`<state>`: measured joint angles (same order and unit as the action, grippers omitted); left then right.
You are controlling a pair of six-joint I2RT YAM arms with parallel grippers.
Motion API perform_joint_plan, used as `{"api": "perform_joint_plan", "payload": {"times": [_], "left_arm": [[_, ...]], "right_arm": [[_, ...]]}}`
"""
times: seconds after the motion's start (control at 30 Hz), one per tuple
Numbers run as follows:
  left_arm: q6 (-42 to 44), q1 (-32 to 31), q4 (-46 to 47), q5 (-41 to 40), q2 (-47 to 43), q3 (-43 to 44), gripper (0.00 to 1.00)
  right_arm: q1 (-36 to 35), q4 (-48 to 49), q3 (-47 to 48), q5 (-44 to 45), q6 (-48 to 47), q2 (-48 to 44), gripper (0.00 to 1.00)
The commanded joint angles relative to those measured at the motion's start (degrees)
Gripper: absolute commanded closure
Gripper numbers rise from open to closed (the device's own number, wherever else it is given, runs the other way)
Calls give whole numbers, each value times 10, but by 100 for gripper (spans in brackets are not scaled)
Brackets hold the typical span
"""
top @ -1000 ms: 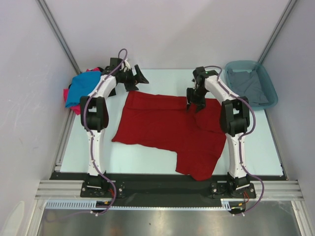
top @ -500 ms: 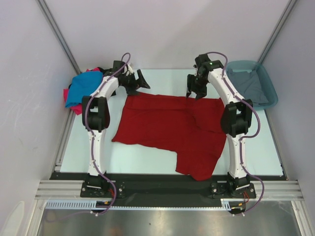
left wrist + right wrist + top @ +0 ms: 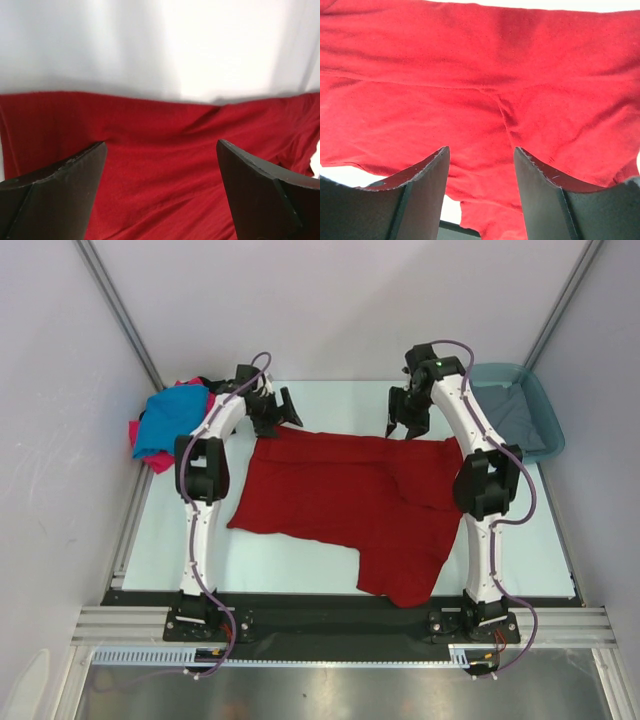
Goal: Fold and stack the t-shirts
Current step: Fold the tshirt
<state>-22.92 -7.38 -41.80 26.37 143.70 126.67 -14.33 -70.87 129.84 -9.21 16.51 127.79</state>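
Observation:
A dark red t-shirt (image 3: 350,502) lies spread on the table, partly folded, its far edge straight. My left gripper (image 3: 280,412) hovers over the shirt's far left corner, jaws wide open with nothing between them; red cloth (image 3: 160,170) fills the lower part of its wrist view. My right gripper (image 3: 408,426) hangs above the far right edge, jaws apart and empty, red cloth (image 3: 480,90) below them. A bright blue t-shirt (image 3: 165,420) lies heaped at the far left over a hot pink one (image 3: 136,430), with black cloth (image 3: 208,383) behind. A grey t-shirt (image 3: 510,418) lies in the tub.
The teal plastic tub (image 3: 545,405) stands at the far right corner. Metal frame posts rise at both back corners beside the white walls. A black strip and rail run along the table's near edge (image 3: 340,625).
My right gripper has lifted off the red shirt and moved toward the far edge. The left gripper moved down toward the shirt's far edge. The shirt lies flatter at its far right.

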Motion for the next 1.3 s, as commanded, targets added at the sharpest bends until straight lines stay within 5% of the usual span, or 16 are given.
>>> {"api": "perform_joint_plan", "payload": {"times": [0.0,0.43,0.83,0.93,1.27], "left_arm": [[28,-2,-9,-62,50,38,0],[11,36,15,-70,91,111,0],[25,72,7,-57,12,54,0],[38,68,-7,-124,-22,43,0],[60,100,-21,-154,-45,31,0]], "right_arm": [[1,-28,29,11,-2,-45,39],[0,-66,14,60,7,-72,40],[11,-26,-84,175,46,-83,39],[26,8,-122,186,50,-70,39],[49,16,-122,183,30,-50,40]]}}
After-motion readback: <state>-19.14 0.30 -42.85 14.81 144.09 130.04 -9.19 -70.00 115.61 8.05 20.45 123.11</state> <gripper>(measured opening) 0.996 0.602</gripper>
